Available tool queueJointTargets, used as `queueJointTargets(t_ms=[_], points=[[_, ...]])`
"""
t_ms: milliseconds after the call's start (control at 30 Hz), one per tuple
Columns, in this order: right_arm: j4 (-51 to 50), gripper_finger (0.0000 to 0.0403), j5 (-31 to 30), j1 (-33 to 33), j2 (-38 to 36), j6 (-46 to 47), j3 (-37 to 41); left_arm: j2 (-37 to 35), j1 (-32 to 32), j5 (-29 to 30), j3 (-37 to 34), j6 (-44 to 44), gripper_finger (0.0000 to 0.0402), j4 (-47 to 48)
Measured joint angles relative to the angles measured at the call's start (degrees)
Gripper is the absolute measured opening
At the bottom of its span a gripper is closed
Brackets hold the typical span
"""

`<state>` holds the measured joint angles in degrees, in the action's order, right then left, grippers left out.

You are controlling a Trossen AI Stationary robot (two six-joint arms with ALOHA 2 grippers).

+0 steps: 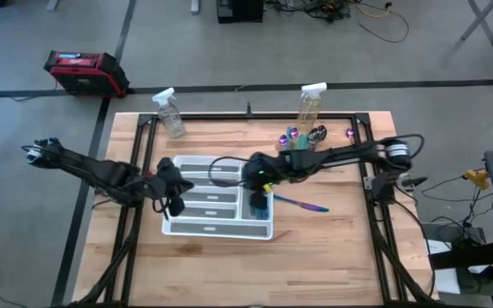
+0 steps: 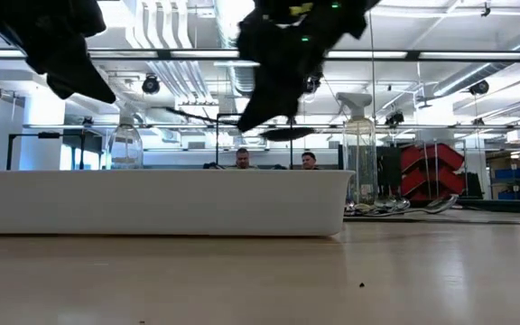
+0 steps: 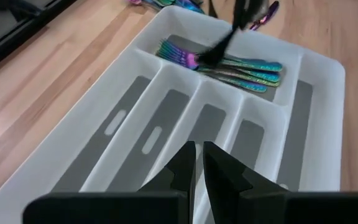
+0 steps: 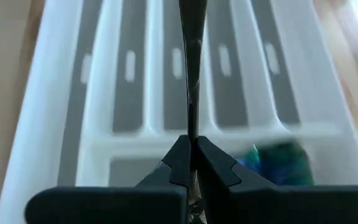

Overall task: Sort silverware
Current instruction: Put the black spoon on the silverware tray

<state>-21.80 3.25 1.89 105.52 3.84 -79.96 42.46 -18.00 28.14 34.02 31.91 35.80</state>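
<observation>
A white divided tray lies mid-table. Several iridescent forks lie in its cross compartment at the right end. My right gripper hovers over the tray's right part, shut on a dark slim utensil. My left gripper is shut on nothing over the tray's left end. One teal-purple utensil lies flat on the table right of the tray. More silverware lies near the far edge. My right gripper pinches the dark utensil between its two fingers. The slim shaft runs crosswise to the fingers, sticking out on both sides. It is lifted clear, and its broad free end hangs above the tray.
Two clear spray bottles stand at the far edge. A black frame runs around the table. A red case sits on the floor beyond. People show far off in the low view. Bare wood lies near the tray.
</observation>
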Motion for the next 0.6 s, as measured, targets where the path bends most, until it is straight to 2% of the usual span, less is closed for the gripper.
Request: queueJointTargets(t_ms=[200, 433, 600], points=[[-0.03, 0.0000, 0.37, -1.97, 7.41, -0.01, -7.42, -2.74, -0.02, -0.11, 0.02, 1.22, 0.0016, 3.60], [2.58, 0.0000, 1.83, -4.15, 13.58, 0.02, -12.31, -3.89, 0.20, -0.14, 0.02, 2.29, 0.0016, 14.12], [2.82, 0.0000, 1.90, -4.46, 18.74, 0.72, -17.15, -3.94, 0.24, -0.17, 0.02, 4.53, 0.0016, 14.16]])
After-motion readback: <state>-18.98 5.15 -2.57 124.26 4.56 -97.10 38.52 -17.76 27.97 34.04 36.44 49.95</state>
